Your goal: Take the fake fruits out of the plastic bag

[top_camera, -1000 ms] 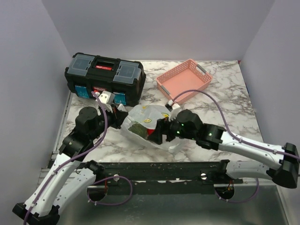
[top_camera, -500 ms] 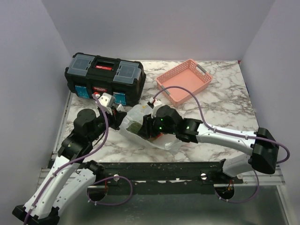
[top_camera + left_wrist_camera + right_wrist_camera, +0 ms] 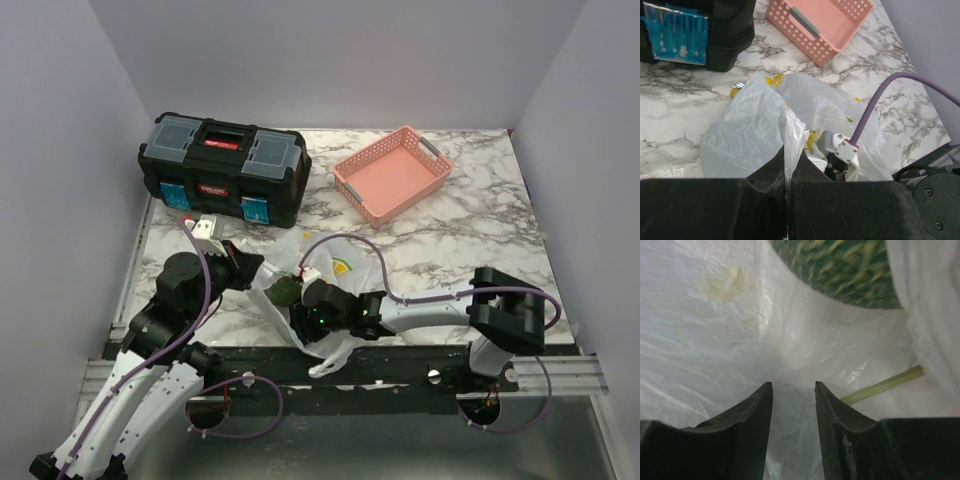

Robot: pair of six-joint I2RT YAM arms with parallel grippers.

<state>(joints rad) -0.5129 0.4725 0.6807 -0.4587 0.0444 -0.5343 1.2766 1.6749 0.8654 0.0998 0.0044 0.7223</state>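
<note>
The plastic bag (image 3: 322, 268) lies crumpled on the marble table near the front edge, its mouth facing that edge. My left gripper (image 3: 250, 269) is shut on a fold of the bag's rim (image 3: 788, 150). My right gripper (image 3: 300, 319) reaches into the bag from the right, jaws open and empty (image 3: 793, 386), with only plastic film between them. The green melon (image 3: 283, 291) sits in the bag just beyond the right fingertips and fills the top of the right wrist view (image 3: 840, 265). A pale green stem (image 3: 885, 384) lies to the right of the fingers. The apple and grapes are hidden.
A black toolbox (image 3: 222, 166) stands at the back left. A pink slotted basket (image 3: 392, 172) stands at the back centre, and also shows in the left wrist view (image 3: 825, 22). The right arm's purple cable (image 3: 875, 105) arcs over the bag. The table's metal front rail (image 3: 400, 362) runs just below the bag.
My right arm has swung left and toward the front edge, pushing deeper into the bag. The bag and melon have shifted nearer the front edge. My left gripper has moved nearer too, still holding the rim.
</note>
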